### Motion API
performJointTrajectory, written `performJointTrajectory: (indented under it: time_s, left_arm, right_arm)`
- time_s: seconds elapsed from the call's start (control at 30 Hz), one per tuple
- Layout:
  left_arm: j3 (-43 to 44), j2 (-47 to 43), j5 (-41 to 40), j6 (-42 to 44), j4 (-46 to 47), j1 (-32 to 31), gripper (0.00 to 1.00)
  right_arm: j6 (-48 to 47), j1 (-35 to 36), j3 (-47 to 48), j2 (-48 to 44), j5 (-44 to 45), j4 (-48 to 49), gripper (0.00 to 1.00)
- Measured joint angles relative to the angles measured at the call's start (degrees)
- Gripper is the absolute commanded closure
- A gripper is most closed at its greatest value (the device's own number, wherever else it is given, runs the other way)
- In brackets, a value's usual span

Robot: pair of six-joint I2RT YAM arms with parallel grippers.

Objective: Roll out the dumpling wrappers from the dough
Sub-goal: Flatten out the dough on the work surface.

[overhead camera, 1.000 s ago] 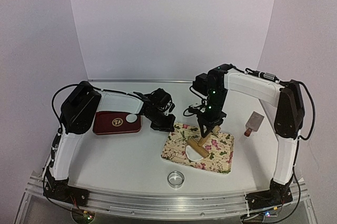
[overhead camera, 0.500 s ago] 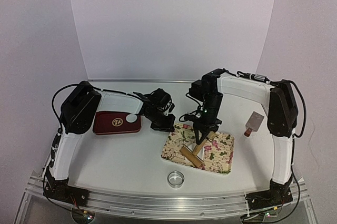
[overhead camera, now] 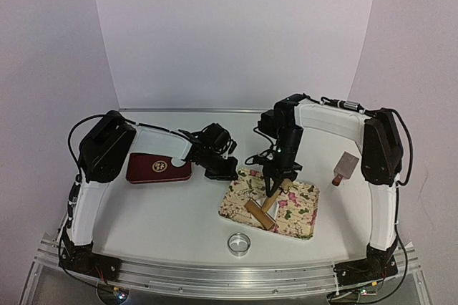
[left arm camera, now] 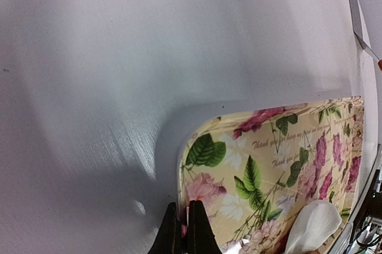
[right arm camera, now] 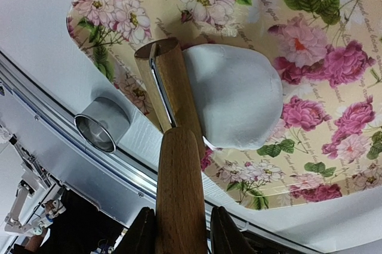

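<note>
The white table [overhead camera: 172, 212] carries two trays. The larger is a flowered tray [overhead camera: 304, 212], lying right of centre and turned at a slant. In it lie a wooden rolling pin [right arm camera: 173, 141] and the dough [right arm camera: 239, 105], which is a smooth, white, flattened piece, rounded on one side. The dough sits toward the tray's near-left part. The thick roller lies along the dough's straight side and touches it, and the dough's edge appears to run under the wood. The rest of the tray's floor is bare flower print.

The smaller tray is dark red [overhead camera: 143, 171] and lies to the left, well apart from the flowered one. A pale emblem shows on its floor. Its right end passes under the left arm, so the round white piece of dough there is partly hidden.

The right gripper [right arm camera: 182, 212] pinches the rolling pin's slim handle, one finger on each side, and the pin slopes down from it onto the tray. The left gripper [left arm camera: 184, 221] has its fingers pressed together with the flowered tray's rim between them. Its tips are at the flowered tray's far-left rim.

A scraper [overhead camera: 346, 167] with a red handle lies on the table to the right of the flowered tray. A small metal ring [overhead camera: 239, 243] stands on the table just in front of that tray, with nothing inside it.
</note>
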Motion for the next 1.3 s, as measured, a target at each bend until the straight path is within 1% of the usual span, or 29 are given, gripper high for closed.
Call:
performJointTrajectory:
  time_s: [0.27,0.47,0.67,1.0,1.3]
  left_arm:
    - [-3.3,-1.84,-2.47,1.7,2.16,-0.41,1.0]
    - [-4.35,-2.61,-4.0,3.04,2.29,-0.51,1.0]
    - [-5.06,-3.04,-4.67,3.09,2.54,-0.51,1.0]
    - [-5.14,-3.08,-4.77,3.04,2.65,-0.51,1.0]
    - [-6.94,-3.98,-4.99,2.71,3.91,-0.46,1.0]
  right_arm:
    - [-0.06,-4.08,-2.34,0.01,-4.65,0.59,1.0]
    - [-1.0,-8.61,-3.92,-0.27,-6.9,0.59,1.0]
    - [-2.48,-13.01,-5.91,-1.79,-6.77,0.67,1.0]
    - [-3.46,-15.12,-9.98,-4.68,-6.52,2.89,1.0]
    - [-4.44,-19.41,-12.2,-7.21,-4.7,3.18,1.0]
